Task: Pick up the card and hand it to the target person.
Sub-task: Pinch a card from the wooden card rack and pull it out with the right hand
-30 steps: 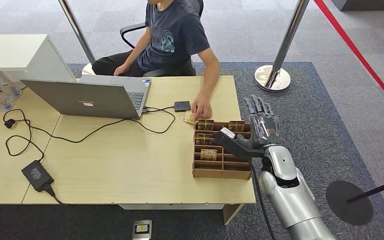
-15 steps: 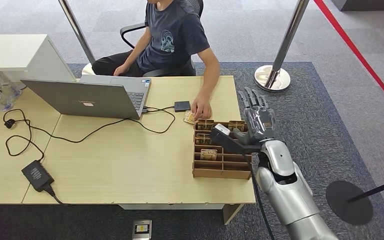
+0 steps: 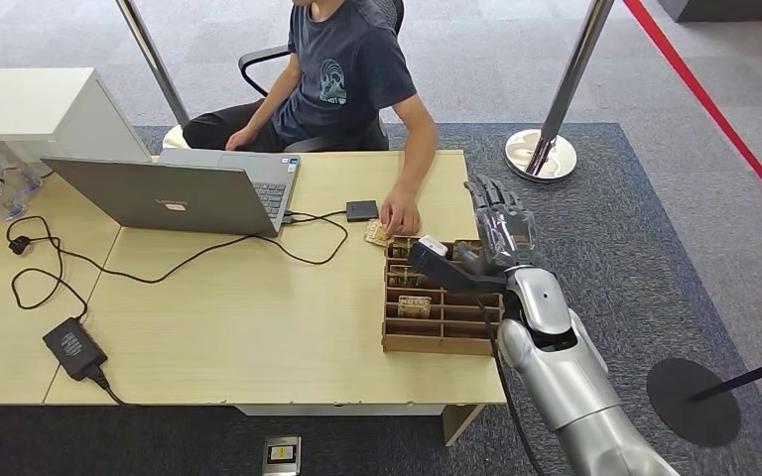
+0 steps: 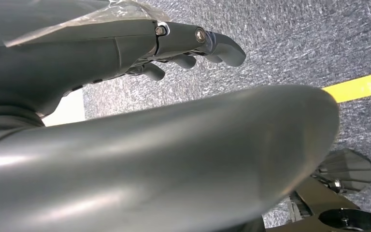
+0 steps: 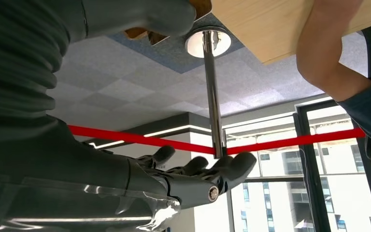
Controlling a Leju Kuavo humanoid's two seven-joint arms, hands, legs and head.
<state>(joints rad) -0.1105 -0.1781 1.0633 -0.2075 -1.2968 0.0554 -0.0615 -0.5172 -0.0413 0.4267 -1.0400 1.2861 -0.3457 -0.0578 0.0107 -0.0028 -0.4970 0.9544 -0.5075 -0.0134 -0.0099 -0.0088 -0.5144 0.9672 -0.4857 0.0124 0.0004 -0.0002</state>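
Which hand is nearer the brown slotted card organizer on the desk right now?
The right hand: it hovers open over the far right corner of the brown slotted card organizer. The left hand hangs by the grey carpet, away from the desk.

Head view evenly lit, soft overhead light, sharp, faint shadows under the laptop (image 3: 184, 193). Right wrist view backlit by bright windows (image 5: 338, 193), blown-out glare there, right hand (image 5: 183, 181) dark. Left wrist view: close arm cover blurred, specular highlights.
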